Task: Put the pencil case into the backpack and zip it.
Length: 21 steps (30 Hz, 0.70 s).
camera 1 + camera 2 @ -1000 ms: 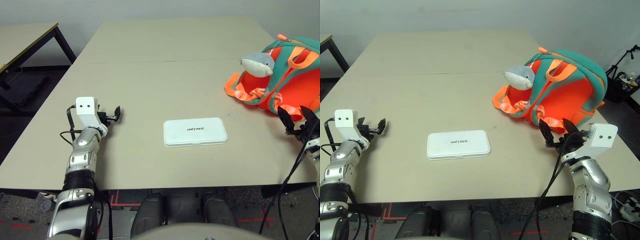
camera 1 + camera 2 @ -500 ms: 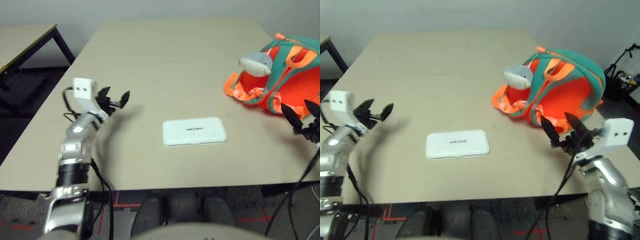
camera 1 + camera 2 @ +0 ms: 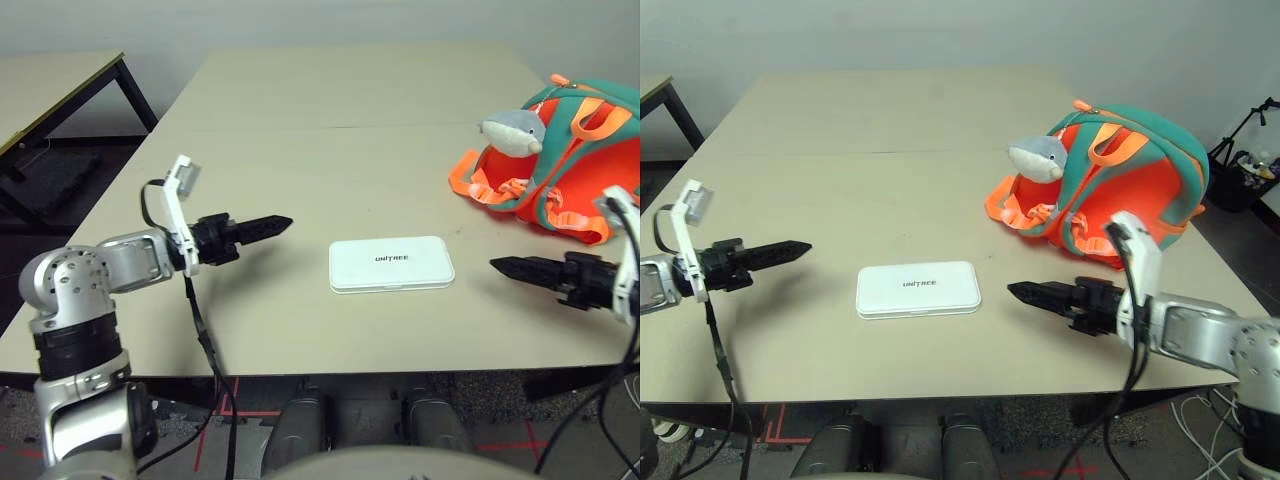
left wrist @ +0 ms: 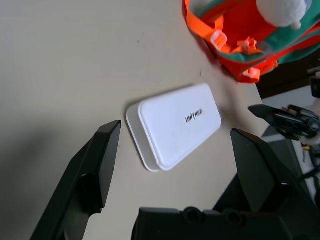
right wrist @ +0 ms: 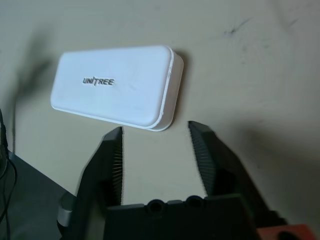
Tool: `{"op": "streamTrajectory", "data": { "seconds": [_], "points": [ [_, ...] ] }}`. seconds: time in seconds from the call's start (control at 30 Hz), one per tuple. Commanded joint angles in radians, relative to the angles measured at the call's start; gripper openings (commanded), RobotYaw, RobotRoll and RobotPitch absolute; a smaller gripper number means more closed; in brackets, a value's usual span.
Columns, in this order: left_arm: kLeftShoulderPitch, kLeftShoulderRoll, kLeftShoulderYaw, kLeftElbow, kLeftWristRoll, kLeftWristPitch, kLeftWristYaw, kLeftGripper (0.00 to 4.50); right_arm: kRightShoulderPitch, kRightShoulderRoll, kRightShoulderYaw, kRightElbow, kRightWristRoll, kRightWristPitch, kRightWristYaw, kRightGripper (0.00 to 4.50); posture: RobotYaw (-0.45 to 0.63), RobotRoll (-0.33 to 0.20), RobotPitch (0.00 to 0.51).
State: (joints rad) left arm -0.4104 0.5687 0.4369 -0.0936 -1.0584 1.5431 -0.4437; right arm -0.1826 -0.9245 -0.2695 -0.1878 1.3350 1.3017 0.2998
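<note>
The white pencil case [image 3: 390, 264] lies flat near the table's front edge, lettering up. At the right back, the orange and teal backpack [image 3: 575, 150] lies with its grey dolphin charm [image 3: 515, 128] on top. My left gripper [image 3: 284, 223] hovers to the left of the case, pointing at it, open wide with nothing between its fingers [image 4: 106, 150]. From the right, my right gripper [image 3: 498, 264] points at the case a short way off. Its fingers [image 5: 112, 155] stand apart at a narrower gap, holding nothing, with the case [image 5: 117, 87] just beyond their tips.
The beige table [image 3: 330, 110] has a seam across its middle. A second table [image 3: 50, 80] stands off to the left with floor between. A black stand [image 3: 1252, 150] is beyond the table's right edge. Cables hang from both wrists.
Both arms have swung inward from the table's sides, so the grippers now point at the pencil case from left and right. The right gripper's fingers have narrowed. Case and backpack stay put.
</note>
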Motion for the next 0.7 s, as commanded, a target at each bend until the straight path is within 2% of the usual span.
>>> {"op": "streamTrajectory", "data": {
  "seconds": [0.03, 0.17, 0.2, 0.47, 0.7],
  "points": [
    [-0.003, -0.018, -0.033, 0.065, 0.006, 0.053, -0.017, 4.5, -0.071, 0.039, 0.079, 0.024, -0.071, 0.046, -0.038, 1.54, 0.08, 0.0, 0.03],
    [-0.022, -0.027, -0.069, 0.127, 0.03, 0.052, -0.039, 4.5, -0.119, 0.084, 0.115, 0.023, -0.135, 0.068, -0.059, 0.24, 0.09, 0.0, 0.037],
    [-0.03, -0.029, -0.076, 0.144, 0.033, 0.055, -0.043, 4.5, -0.127, 0.094, 0.121, 0.021, -0.152, 0.071, -0.059, 0.03, 0.09, 0.0, 0.038],
    [-0.065, -0.002, -0.2, 0.264, 0.107, 0.013, -0.123, 4.5, -0.162, 0.166, 0.178, -0.002, -0.292, 0.068, -0.048, 0.03, 0.08, 0.0, 0.047],
    [-0.088, -0.032, -0.285, 0.36, 0.171, -0.021, -0.172, 4.5, -0.172, 0.222, 0.192, -0.031, -0.377, 0.069, -0.034, 0.03, 0.06, 0.0, 0.048]
  ]
}}
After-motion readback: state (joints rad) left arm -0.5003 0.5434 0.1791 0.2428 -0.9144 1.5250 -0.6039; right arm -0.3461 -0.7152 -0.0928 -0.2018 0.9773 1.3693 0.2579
